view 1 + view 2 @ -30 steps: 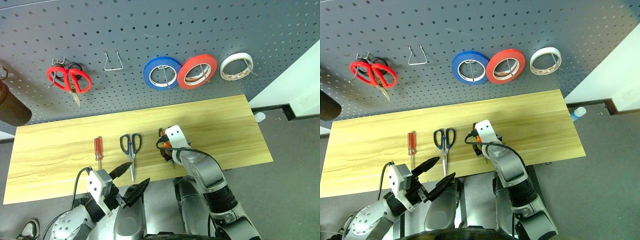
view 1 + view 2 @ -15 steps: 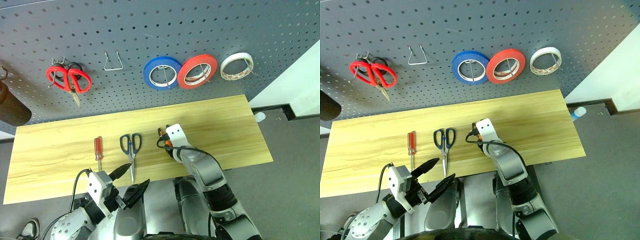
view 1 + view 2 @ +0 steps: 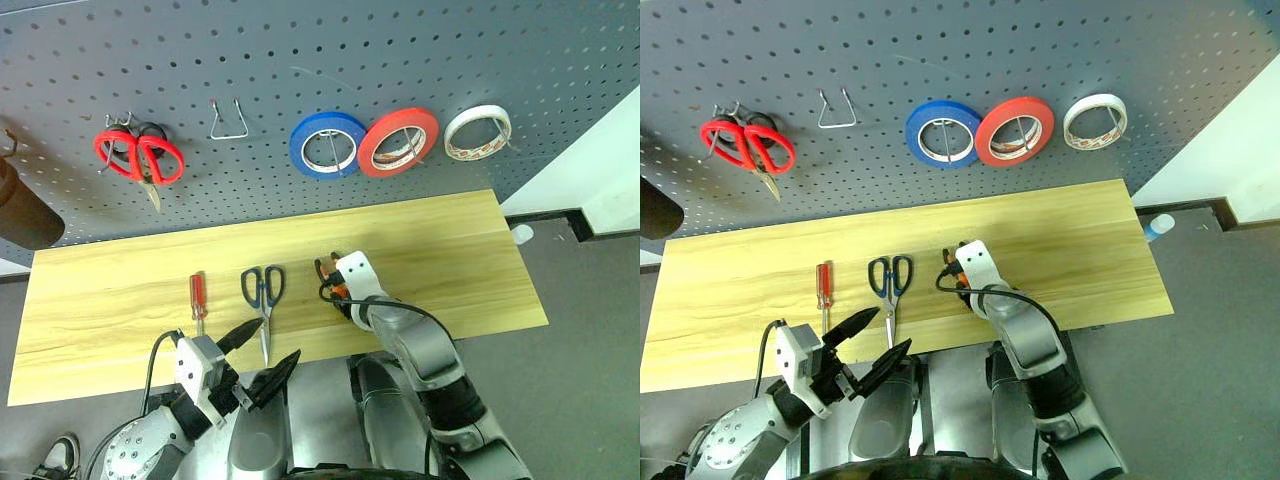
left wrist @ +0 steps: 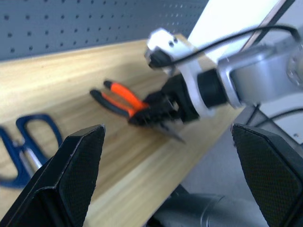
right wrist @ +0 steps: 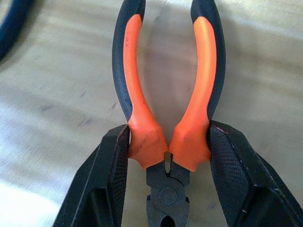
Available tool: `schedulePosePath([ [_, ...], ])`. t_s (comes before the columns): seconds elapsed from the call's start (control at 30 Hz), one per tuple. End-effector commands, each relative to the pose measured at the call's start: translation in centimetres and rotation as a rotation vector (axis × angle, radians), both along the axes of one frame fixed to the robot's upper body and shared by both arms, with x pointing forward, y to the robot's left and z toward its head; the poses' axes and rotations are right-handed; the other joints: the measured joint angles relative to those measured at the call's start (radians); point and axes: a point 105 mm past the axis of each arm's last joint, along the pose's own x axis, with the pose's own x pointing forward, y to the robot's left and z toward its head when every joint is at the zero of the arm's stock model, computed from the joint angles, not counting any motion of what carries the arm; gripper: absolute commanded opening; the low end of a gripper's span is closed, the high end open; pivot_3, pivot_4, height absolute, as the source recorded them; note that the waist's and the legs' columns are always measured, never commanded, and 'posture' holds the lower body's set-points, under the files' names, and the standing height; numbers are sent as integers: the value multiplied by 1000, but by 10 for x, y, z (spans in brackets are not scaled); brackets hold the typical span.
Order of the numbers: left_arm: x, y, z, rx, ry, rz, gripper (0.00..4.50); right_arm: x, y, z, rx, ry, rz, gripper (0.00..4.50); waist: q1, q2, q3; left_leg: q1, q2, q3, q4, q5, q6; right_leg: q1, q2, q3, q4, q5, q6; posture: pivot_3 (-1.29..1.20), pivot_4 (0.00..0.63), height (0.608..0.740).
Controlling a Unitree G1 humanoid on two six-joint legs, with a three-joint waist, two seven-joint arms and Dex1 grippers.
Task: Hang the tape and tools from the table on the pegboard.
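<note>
A: What lies along the worktop (image 3: pixel 120 300), from the left?

B: The red-handled screwdriver (image 3: pixel 197 298), then the dark-handled scissors (image 3: pixel 262 295), both flat on the wood. The left gripper (image 3: pixel 262 352) hovers just off the near edge, jaws spread wide and empty.

A: And the pliers?

B: The pliers (image 5: pixel 165 113) lie near mid-worktop. The right gripper (image 5: pixel 166 156) has its pads pressed on both orange handles by the pivot, so it looks clamped on them, though they sit on the wood.

A: The tape?

B: The cream-white roll (image 3: pixel 477 132) already hangs at the pegboard's (image 3: pixel 420 50) right end.

A: So, the next move?

B: Probably lifting the pliers and spreading the handles over a free hook.
</note>
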Motion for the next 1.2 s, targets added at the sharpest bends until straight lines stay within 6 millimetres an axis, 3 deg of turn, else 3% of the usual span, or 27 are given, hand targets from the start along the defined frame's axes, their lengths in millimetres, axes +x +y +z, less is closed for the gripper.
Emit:
schedulePosePath([
  [0.03,2,-1,14,-61,-78,-2,4472,-12,10,37,108,-117,114,2101,0,0,0,-1,0,0,0,0,0,-1,0,0,0,0,0,272,314,677],
  [0.27,13,2,19,-102,-171,19,4472,-50,26,100,381,-334,348,2101,1,-2,-1,-3,0,0,0,0,0,-3,0,-1,0,2,3,278,262,677],
  [0.43,23,6,23,-143,-238,50,4472,-54,36,148,581,-504,398,2100,1,-5,-5,-3,0,0,2,1,-1,-1,0,-1,0,3,3,279,232,677],
  [0.67,31,11,28,-203,-320,96,4472,-44,47,194,648,-690,425,2100,5,-10,-22,-3,0,-1,3,3,-6,-1,-1,-2,0,4,3,287,198,677],
  [0.97,39,10,28,-220,-377,117,4472,-34,73,268,676,-973,483,2100,7,-12,-50,-2,0,-1,3,4,-7,0,-1,-3,3,5,2,292,179,677],
  [1.2,41,9,31,-231,-403,131,4472,-16,93,284,667,-1039,476,2100,29,-13,-63,3,0,-1,3,4,-6,3,-1,-3,4,5,2,307,173,677],
])
